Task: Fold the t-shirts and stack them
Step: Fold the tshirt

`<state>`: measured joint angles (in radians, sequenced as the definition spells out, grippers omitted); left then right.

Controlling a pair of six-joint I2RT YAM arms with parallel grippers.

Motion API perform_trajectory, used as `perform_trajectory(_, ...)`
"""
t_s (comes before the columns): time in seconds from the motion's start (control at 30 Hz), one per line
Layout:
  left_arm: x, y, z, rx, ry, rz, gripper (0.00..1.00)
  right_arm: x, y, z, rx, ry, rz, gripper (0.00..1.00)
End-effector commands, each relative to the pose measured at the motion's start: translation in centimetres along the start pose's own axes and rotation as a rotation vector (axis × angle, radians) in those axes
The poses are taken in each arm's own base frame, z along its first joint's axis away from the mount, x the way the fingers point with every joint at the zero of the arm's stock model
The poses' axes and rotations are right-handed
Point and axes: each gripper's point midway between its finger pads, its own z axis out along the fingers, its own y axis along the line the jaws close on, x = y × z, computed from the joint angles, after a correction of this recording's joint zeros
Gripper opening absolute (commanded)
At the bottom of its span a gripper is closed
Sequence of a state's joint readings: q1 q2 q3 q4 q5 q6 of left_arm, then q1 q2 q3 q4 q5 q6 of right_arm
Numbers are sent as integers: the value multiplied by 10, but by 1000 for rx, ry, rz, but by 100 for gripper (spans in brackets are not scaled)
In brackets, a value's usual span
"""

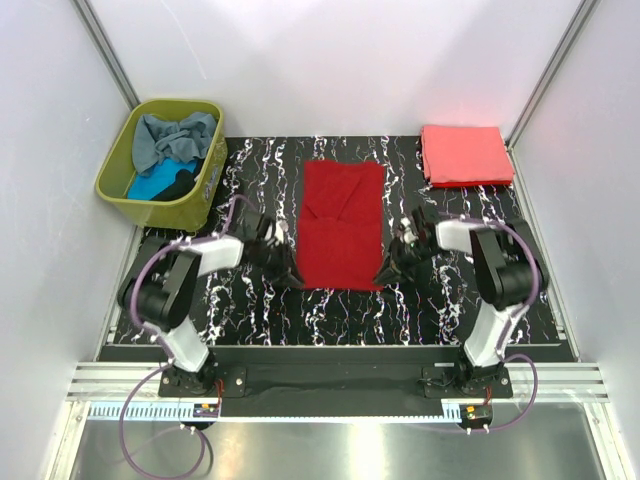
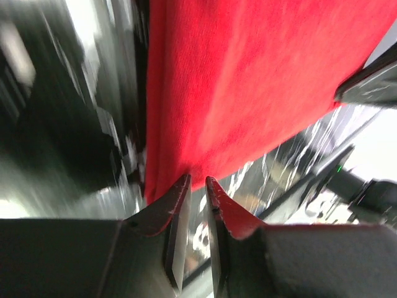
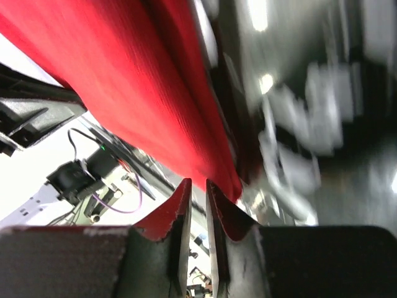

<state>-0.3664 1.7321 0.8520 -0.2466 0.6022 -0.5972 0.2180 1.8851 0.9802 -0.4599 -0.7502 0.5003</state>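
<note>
At the far left, the olive-green basket (image 1: 113,186) holds a crumpled grey-blue t-shirt (image 1: 176,134), with a turquoise t-shirt (image 1: 147,186) and a black t-shirt (image 1: 181,186) under it. Near it, the left arm is folded at the elbow, its forearm running rightward and low over the black marbled table (image 1: 250,312). The left gripper (image 1: 289,270) lies almost level and points inward at the near left corner of the dark red t-shirt (image 1: 342,225). In the left wrist view its fingers (image 2: 180,194) are drawn close, with only a thin slit between them, and their tips pinch the cloth's corner.

The dark red t-shirt lies in the middle of the table as a long strip running near to far, sleeves folded in. The right arm mirrors the left, elbow bent and forearm reaching leftward. The right gripper (image 1: 389,268) is clamped the same way on the near right corner. At the far right, well apart from both grippers, the coral-pink t-shirt (image 1: 465,155) lies folded flat.
</note>
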Motion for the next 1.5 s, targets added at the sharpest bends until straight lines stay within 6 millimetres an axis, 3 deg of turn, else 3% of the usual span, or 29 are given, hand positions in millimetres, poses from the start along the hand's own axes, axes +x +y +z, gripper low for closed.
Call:
perform_trajectory(0.0, 26, -6, -15, -2, -3, 26, 23, 21, -3, -15, 32, -41, -7, 23)
perform_trajectory(0.1, 26, -34, -37, 71, -47, 46, 26, 27, 10, -29, 9, -64, -30, 26)
perform_trajectory(0.17, 9, -53, -49, 97, -100, 91, 28, 15, 25, -34, -19, -75, -55, 27)
perform_trajectory(0.27, -22, -60, -49, 108, -125, 96, 28, -11, 45, -29, -78, -48, -73, 26)
perform_trajectory(0.43, -85, -56, -23, 178, -167, 68, 27, -64, 75, -15, -153, -32, -96, 25)
perform_trajectory(0.6, -138, -33, 4, 120, -204, 110, 26, -113, 63, -9, -160, -62, -47, 25)
perform_trajectory(0.73, -155, -28, 13, 103, -190, 127, 26, -144, 40, -2, -140, -81, -21, 25)
perform_trajectory(0.87, -155, -31, 10, 105, -193, 142, 26, -153, 31, -16, -83, -88, -30, 25)
perform_trajectory(1.03, -140, -51, -36, 110, -263, 189, 28, -156, 35, -57, 45, -156, -101, 36)
perform_trajectory(1.13, -117, -61, -62, 121, -285, 177, 32, -140, 42, -79, 87, -194, -104, 48)
perform_trajectory(1.2, -96, -61, -73, 128, -296, 116, 38, -123, 33, -82, 124, -194, -51, 55)
perform_trajectory(1.23, -88, -60, -75, 134, -297, 86, 38, -113, 39, -94, 122, -220, -45, 57)
perform_trajectory(1.27, -79, -60, -75, 152, -297, 55, 40, -108, 37, -95, 133, -241, -25, 58)
perform_trajectory(1.3, -65, -57, -75, 186, -308, -14, 41, -88, 33, -96, 128, -237, 42, 59)
perform_trajectory(1.37, -50, -59, -80, 239, -329, -69, 46, -78, 35, -96, 84, -281, 67, 61)
perform_trajectory(1.4, -39, -51, -72, 261, -327, -145, 47, -58, 30, -96, 72, -295, 127, 64)
perform_trajectory(1.47, -29, -50, -71, 283, -353, -192, 50, -51, 33, -96, 24, -357, 131, 69)
